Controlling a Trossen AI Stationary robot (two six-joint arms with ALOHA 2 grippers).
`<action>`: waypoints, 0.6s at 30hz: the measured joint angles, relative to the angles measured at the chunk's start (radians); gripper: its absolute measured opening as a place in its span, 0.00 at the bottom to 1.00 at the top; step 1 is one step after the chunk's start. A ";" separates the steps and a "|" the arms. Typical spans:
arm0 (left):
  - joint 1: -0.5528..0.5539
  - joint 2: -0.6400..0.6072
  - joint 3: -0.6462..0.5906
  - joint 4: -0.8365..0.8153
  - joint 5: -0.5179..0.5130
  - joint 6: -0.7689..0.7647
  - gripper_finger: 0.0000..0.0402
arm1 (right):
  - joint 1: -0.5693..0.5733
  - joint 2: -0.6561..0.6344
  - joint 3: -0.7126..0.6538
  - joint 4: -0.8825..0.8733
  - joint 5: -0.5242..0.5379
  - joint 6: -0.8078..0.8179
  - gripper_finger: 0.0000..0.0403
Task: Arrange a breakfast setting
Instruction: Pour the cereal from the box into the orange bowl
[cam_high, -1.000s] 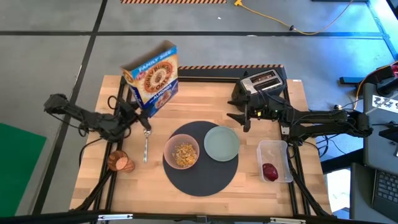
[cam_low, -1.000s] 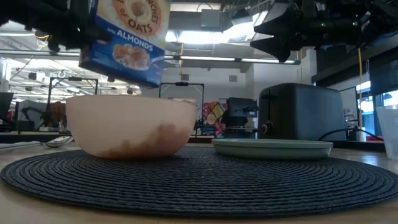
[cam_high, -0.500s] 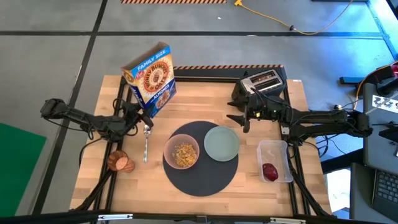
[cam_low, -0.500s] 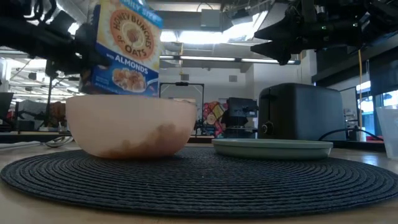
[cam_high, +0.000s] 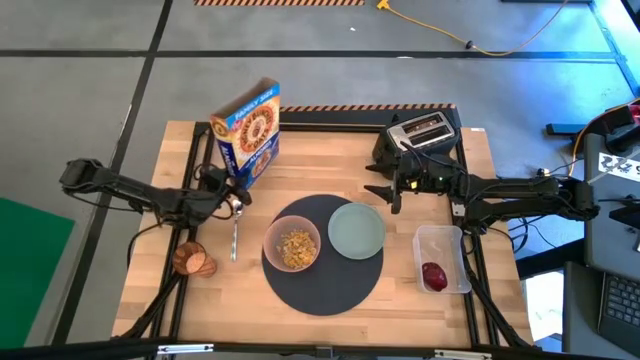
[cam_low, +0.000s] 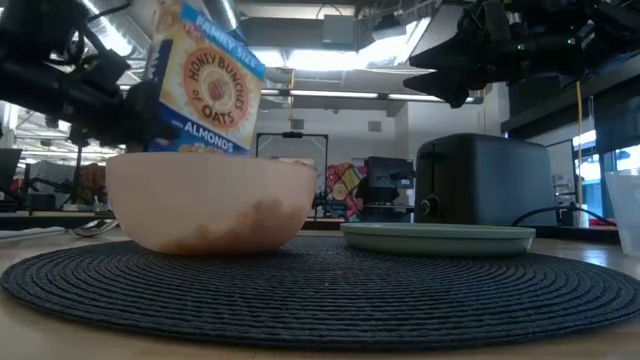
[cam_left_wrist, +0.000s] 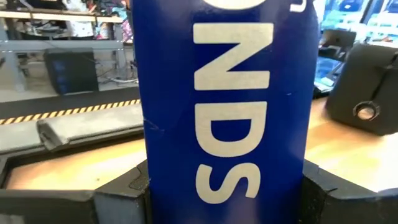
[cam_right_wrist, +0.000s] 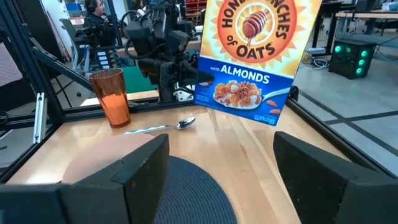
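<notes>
My left gripper (cam_high: 228, 188) is shut on the blue-and-yellow cereal box (cam_high: 250, 135) at the table's far left. The pink bowl (cam_high: 292, 247), with cereal in it, and the pale green plate (cam_high: 356, 230) sit on the round dark mat (cam_high: 320, 295). The metal spoon (cam_high: 234, 235) lies left of the mat, and the amber cup (cam_right_wrist: 112, 96) stands to its left. The red fruit (cam_high: 434, 275) lies in a clear tub (cam_high: 441, 250). My right gripper (cam_high: 385, 190) is open above the table between the toaster and the plate. No toast slice shows. My left gripper pinches the cereal box between its two fingers (cam_left_wrist: 124, 193), one on each broad face, with the blue narrow side (cam_left_wrist: 224, 162) toward the wrist. It holds low on the box (cam_right_wrist: 194, 81), level, from the table's left. The box stands almost upright, slightly tilted; whether its bottom touches the table I cannot tell.
The black toaster (cam_high: 425, 132) stands at the far right, just beyond my right gripper. The tub sits near the table's right edge. Bare wood (cam_high: 330, 170) lies between the box and the toaster.
My left gripper has turned the cereal box back from a slant to nearly upright and brought it down toward the table. My right gripper has kept still.
</notes>
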 joint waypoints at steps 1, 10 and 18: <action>0.007 0.016 0.000 -0.002 0.000 -0.015 0.54 | 0.000 0.000 0.000 0.000 0.000 0.000 0.69; 0.087 0.155 0.000 -0.019 0.001 -0.074 0.54 | 0.000 0.000 0.000 -0.039 0.000 -0.006 0.69; 0.191 0.269 0.000 -0.051 0.048 -0.145 0.54 | 0.000 0.000 0.000 -0.054 0.000 -0.026 0.69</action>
